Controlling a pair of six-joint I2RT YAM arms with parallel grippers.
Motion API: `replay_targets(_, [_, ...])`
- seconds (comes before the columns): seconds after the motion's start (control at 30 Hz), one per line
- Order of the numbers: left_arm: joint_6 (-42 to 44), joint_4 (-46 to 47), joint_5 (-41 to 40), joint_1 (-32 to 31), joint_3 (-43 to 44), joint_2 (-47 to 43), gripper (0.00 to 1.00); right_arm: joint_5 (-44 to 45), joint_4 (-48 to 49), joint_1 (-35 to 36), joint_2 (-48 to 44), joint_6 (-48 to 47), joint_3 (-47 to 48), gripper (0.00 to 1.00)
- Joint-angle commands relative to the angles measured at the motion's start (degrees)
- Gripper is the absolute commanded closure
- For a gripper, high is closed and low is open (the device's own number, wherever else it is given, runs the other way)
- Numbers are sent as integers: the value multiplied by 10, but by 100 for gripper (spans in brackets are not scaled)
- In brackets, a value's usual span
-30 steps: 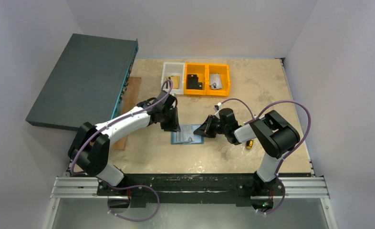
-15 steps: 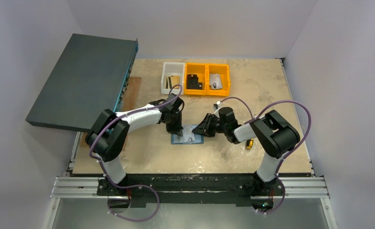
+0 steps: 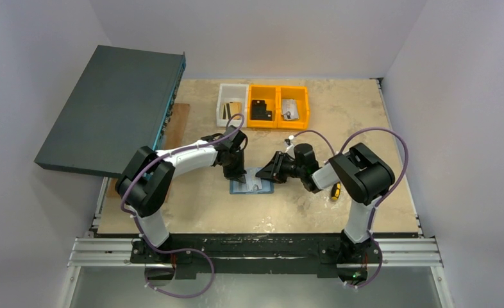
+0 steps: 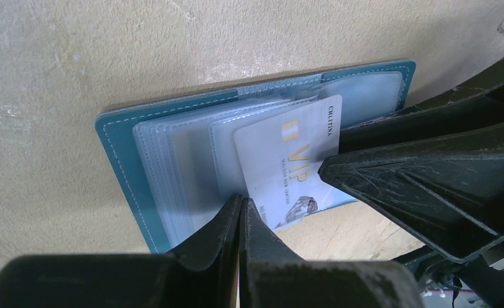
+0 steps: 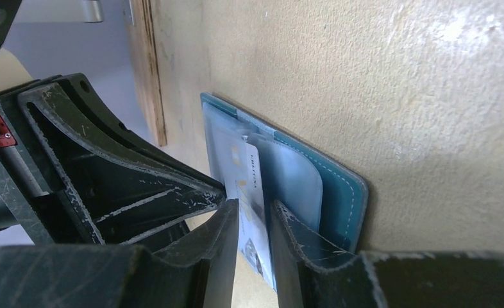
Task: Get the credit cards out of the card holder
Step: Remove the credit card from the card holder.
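Left tool (image 4: 239, 208) is fully shut with nothing between its jaws. The closed tips are planted on the clear sleeves (image 4: 179, 160) at the edge of the card holder (image 4: 118, 151), just beside a corner of the credit card (image 4: 288, 160). That's new: a second ago it hung over the card holder's far-left corner with jaws part open. You've since brought it down and closed it, so I read it as a pin, not a grasp. Right tool (image 5: 254, 218) has changed too: it was shut a second ago, and now its jaws stand a little apart with the card's free edge in the gap. The gap looks wider than the card, so I'd call that loose, not clamped. The card holder itself hasn't shifted; it lies open and flat on the desk (image 3: 365, 128) between the two tools, pockets up. The silvery VIP card is part way out of its sleeve, tilted, sticking out past the sleeve's edge toward the right tool, with its other end tucked in. For the task: the holder is braced and the card is started but not free. The right tool is either re-seating or has let go. You'll want to close on the card edge and pull away from the card holder while the left tool presses down. Risk: the pin slips and the whole card holder drags along. Can't tell whether a second card sits in the other sleeves.
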Motion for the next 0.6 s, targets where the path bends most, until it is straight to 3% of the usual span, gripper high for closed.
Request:
replay_targets(0.0, [-3, -17, -27, -1, -6, 28, 100, 1, -12, 6, 29, -7, 5, 74])
replay_targets(0.1, [-3, -18, -28, -1, -6, 28, 100, 1, -14, 7, 29, -7, 8, 79])
replay_targets(0.27, [-7, -23, -33, 0, -9, 26, 100, 3, -27, 6, 12, -15, -2, 99])
replay_targets(0.57, [-11, -19, -40, 3, -41, 14, 100, 53, -127, -42, -77, -72, -26, 100])
